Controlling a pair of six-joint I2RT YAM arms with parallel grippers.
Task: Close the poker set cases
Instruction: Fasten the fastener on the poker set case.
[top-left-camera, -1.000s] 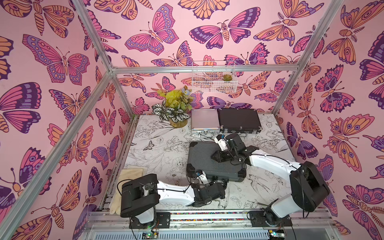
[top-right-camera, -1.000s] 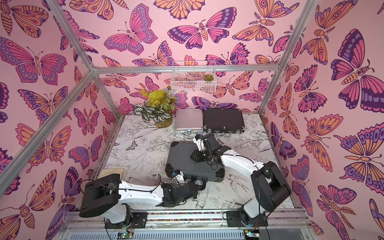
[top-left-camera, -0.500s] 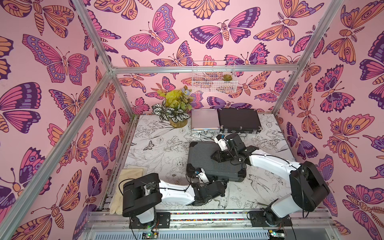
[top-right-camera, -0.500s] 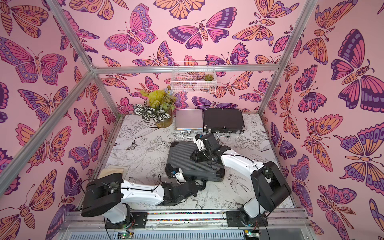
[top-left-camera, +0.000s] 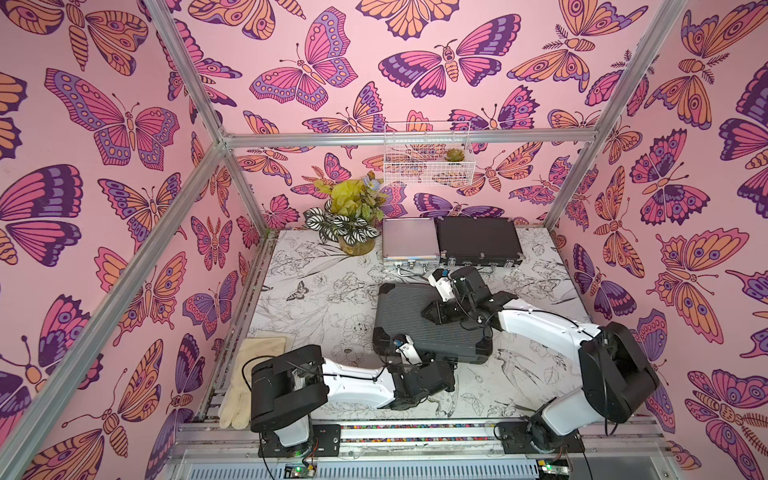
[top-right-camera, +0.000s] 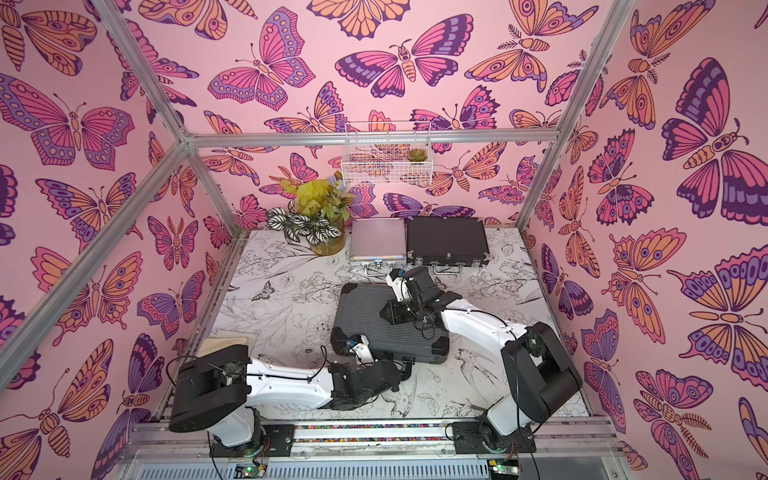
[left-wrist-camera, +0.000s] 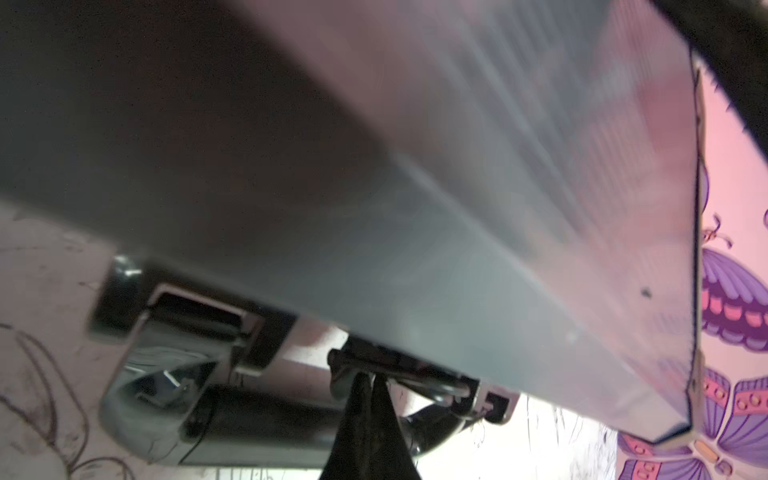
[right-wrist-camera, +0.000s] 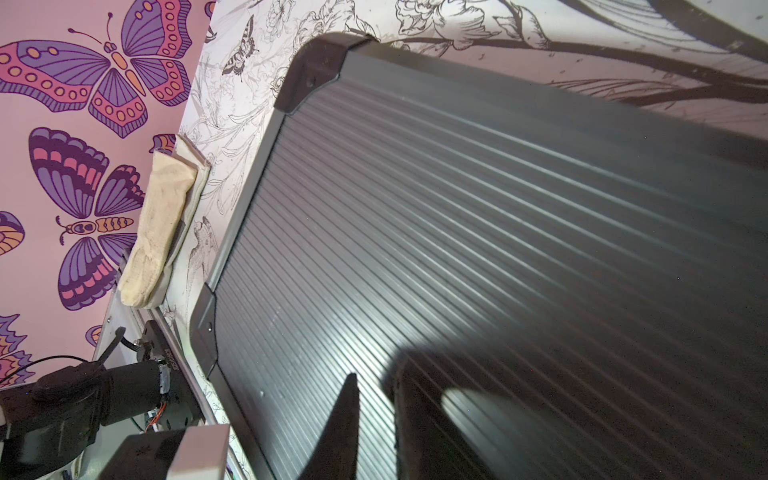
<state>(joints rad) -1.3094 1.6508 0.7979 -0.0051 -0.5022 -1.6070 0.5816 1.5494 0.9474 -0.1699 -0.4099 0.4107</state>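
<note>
All three look shut. Silver case, black case far on desk; grey case centre. My left fingers pinched together, empty, at its near edge; right fingers slightly apart, empty, on top. Only latch check left, I judge.

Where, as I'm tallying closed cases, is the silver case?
In both top views the silver case lies shut, far back on the table, between the potted plant and the black case.

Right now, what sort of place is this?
Probably a staged robot test booth, not a real room: aluminium frame holding butterfly-print walls, left arm and right arm bolted to a front rail.
</note>
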